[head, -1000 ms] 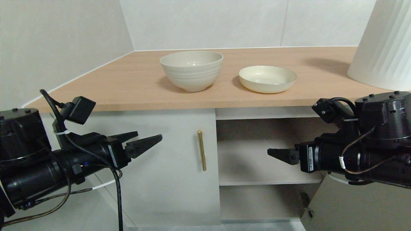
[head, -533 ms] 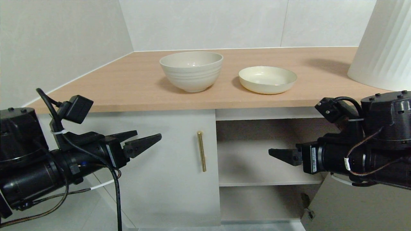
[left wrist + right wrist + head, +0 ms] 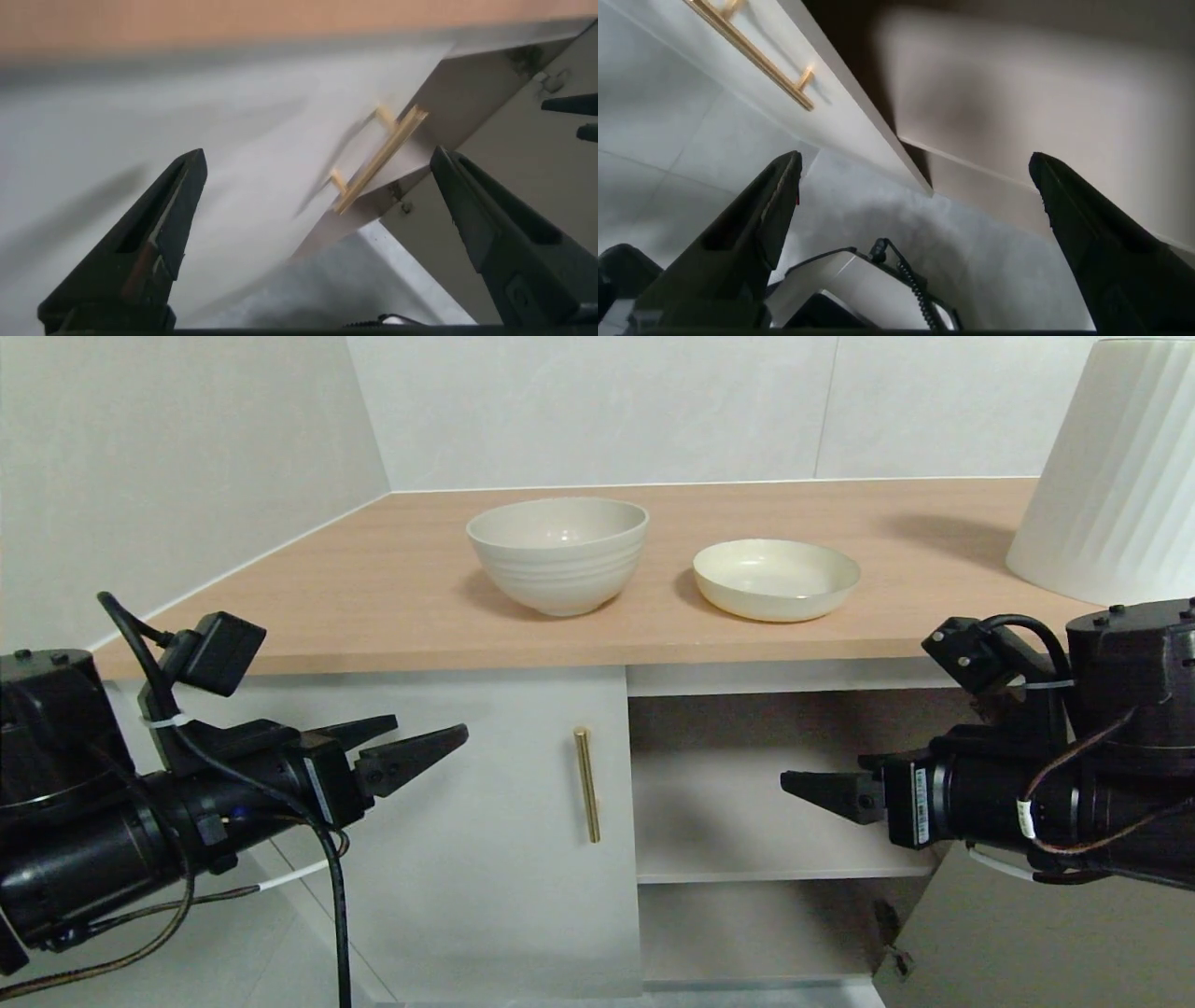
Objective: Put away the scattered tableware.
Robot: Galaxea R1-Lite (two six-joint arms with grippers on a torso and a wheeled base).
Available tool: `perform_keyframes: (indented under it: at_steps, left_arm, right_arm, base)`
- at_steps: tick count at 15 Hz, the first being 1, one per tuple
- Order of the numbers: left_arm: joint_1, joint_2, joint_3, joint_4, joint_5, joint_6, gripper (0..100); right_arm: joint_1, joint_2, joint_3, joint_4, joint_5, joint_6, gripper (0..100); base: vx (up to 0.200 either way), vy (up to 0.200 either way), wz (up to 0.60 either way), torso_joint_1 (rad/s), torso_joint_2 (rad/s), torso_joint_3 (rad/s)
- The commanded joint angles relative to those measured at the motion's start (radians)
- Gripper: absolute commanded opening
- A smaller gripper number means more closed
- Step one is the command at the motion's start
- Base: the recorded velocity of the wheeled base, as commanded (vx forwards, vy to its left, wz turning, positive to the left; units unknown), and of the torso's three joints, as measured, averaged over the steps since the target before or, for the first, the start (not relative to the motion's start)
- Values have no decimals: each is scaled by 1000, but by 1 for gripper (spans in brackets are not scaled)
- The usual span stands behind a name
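Two pieces of tableware sit on a wood-look counter (image 3: 355,588) in the head view, in a corner of pale tiled walls (image 3: 597,401). Bowl (image 3: 557,555): deep, off-white, ribbed outside, upright, left of centre. Dish (image 3: 775,581): shallow, cream, glossy, just beside the bowl on its right, not touching. Both are near the counter's front edge. A white pleated shade (image 3: 1102,485) stands at the counter's far right, well apart from the dish. Under the counter is a white cabinet: left door (image 3: 485,840) shut, with a vertical brass handle (image 3: 586,784). The right bay is open with a pale shelf (image 3: 747,812) inside, and the open door (image 3: 1027,943) is swung out low on the right. Left gripper (image 3: 431,728) hangs in front of the shut door, below counter level, fingers parted, empty. Right gripper (image 3: 794,784) sits in front of the open bay at shelf height, pointing toward the robot's left, with one finger visible from here.

Left wrist view: own fingers spread wide, empty. Beyond them are the blurred white door, the brass handle and grey floor (image 3: 374,280).

Right wrist view: own fingers spread wide, empty. Beyond them are the handle, the shut door's edge, the shelf and floor.
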Motion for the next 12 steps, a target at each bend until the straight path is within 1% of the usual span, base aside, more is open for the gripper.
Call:
perform_keyframes:
  at_steps: [1,2,3,6,12]
  left_arm:
    - [0,-1,0,-1,0,0,100]
    - [0,-1,0,-1,0,0,100]
    - [0,-1,0,-1,0,0,100]
    - [0,1,-1,-1,0,0,100]
    - [0,4,-12,1,-3,-2,100]
  right_arm:
    - [1,-6,2,-1,1,0,100]
    - [1,-6,2,-1,1,0,100]
    - [1,-6,2,-1,1,-2,100]
    - [1,-7,9,-1,1,-22,100]
    - [1,-4,9,-1,1,-22,100]
  base:
    - [0,0,0,32,-276,-261]
    - [0,0,0,27,-124,-281]
    - [0,0,0,193,-359,-295]
    - [0,0,0,167,-558,-300]
    - [0,0,0,178,-465,-287]
